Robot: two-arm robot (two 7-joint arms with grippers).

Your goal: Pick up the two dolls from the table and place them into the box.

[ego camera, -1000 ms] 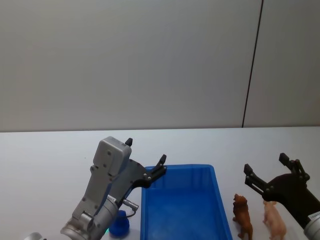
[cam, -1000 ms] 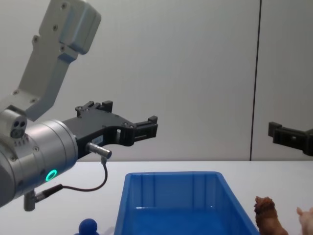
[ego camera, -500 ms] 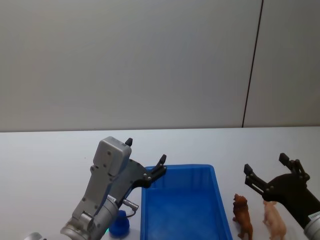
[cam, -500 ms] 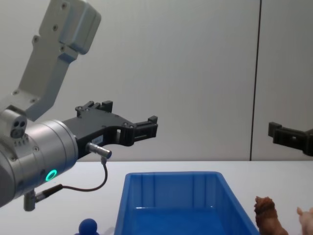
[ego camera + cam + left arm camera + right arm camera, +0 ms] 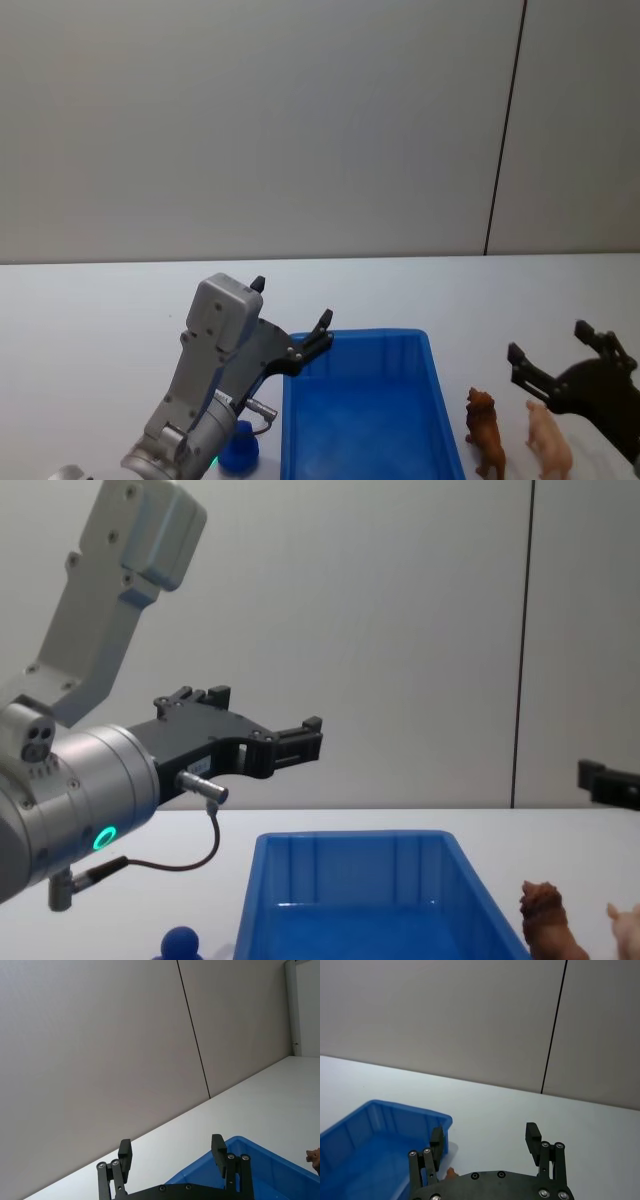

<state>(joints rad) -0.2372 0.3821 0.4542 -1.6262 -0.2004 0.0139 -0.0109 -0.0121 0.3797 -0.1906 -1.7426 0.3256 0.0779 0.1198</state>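
A: A plain grey wall [image 5: 250,130] with one dark vertical seam [image 5: 505,130] rises behind the white surface [image 5: 90,310]. How much room is there around the box [image 5: 380,336]?

B: Plenty behind it and to its left. Bare surface runs from the box's back rim to the wall, and leftward out of the head view. The box's right side is tighter. The reddish-brown doll [image 5: 485,430] stands just beside the right wall, apart from it, and a pale tan animal figure [image 5: 550,442] stands just beyond, farther from the box.

A: And the blue doll [image 5: 238,452]?

B: It is on the surface just beside the box's left wall, toward the near end, under the left arm [image 5: 205,375]. Both dolls are outside the box.

A: The jaws?

B: The left jaws are raised over the box's back-left corner, spread wide with nothing between them. The chest view shows them well above the rim. The right jaws are spread wide too and hold nothing. They are up in the air to the right of the box, higher than the two animal figures.

A: What differs from a second ago?

B: Only the right jaws. They have slid farther from the box, rightward and lower in both the head and chest views. The left jaws, the box and the figures sit as before.
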